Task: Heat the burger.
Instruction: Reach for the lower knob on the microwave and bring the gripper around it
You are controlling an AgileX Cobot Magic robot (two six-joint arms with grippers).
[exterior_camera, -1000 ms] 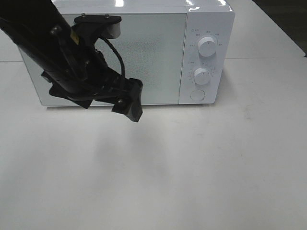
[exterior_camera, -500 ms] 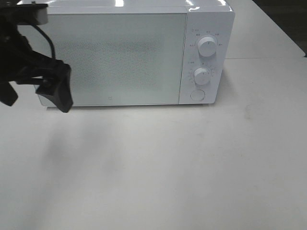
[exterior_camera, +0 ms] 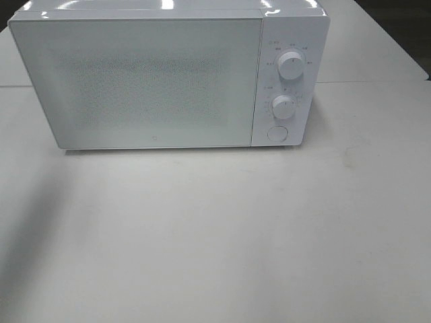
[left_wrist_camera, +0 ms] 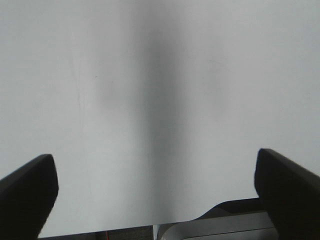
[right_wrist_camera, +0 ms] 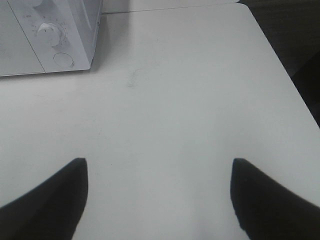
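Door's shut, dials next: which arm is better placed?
Right, probably: the control panel sits at the right of the microwave, in view of the open right hand; the left hand sees only table.

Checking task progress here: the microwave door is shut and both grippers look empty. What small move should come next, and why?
Probably move the right gripper toward the lower knob to start heating. The microwave door is shut, no burger shows in any view, and this gripper is open, empty, and faces the control panel.
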